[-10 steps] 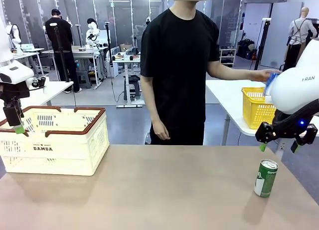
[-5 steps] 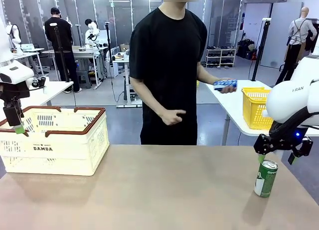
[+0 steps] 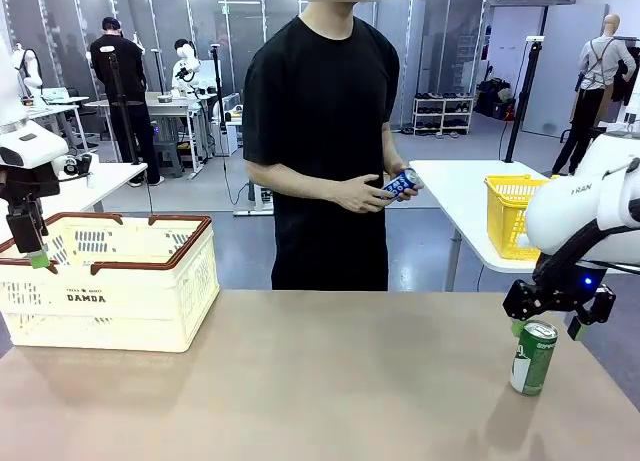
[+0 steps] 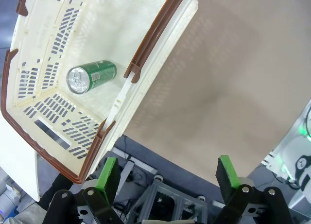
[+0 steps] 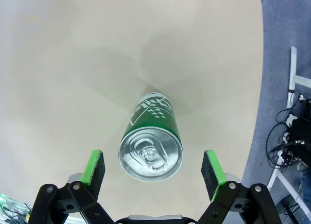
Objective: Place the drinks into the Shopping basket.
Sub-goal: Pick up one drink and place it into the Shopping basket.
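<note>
A green can (image 3: 533, 357) stands upright near the right end of the tan table. My right gripper (image 3: 546, 329) hovers just above its top, open, and in the right wrist view the can (image 5: 151, 141) sits between the spread green pads (image 5: 95, 168) without touching them. The cream Shopping basket (image 3: 120, 303) stands at the left end. Above its left side hangs my left gripper (image 3: 38, 261), open with nothing in it (image 4: 166, 170). A second green can (image 4: 91, 77) lies on its side inside the basket (image 4: 155, 37). The person holds a blue can (image 3: 400, 184) in both hands.
The person stands at the table's far edge, in the middle. Behind, a yellow mesh basket (image 3: 515, 216) sits on a white side table (image 3: 455, 186). The upright can is close to the table's right edge (image 3: 610, 371).
My right gripper has come down toward the top of the upright green can. The person turned from the yellow basket to face the table, bringing a blue can in front of the body.
</note>
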